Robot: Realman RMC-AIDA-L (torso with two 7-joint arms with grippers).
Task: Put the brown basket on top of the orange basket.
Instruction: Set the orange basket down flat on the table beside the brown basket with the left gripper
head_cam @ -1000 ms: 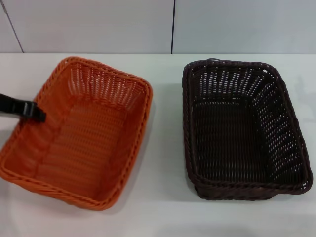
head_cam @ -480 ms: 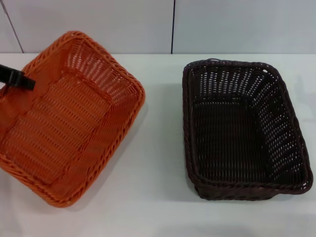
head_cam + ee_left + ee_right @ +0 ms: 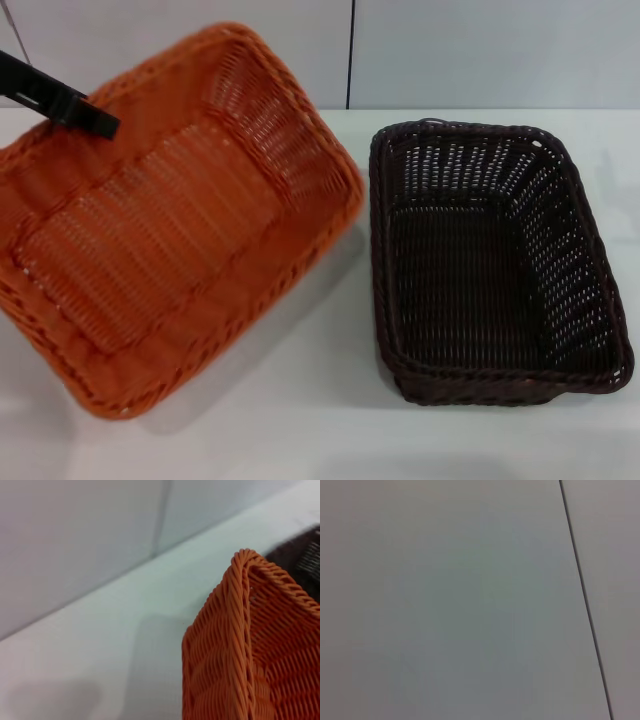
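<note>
While my left gripper [image 3: 95, 120] holds the orange basket [image 3: 180, 220] by its rim, tilted off the table, I should steady it, clear of the brown basket [image 3: 490, 260].

Bright even light, soft shadow under the orange basket [image 3: 170, 220], blurred rim
</note>
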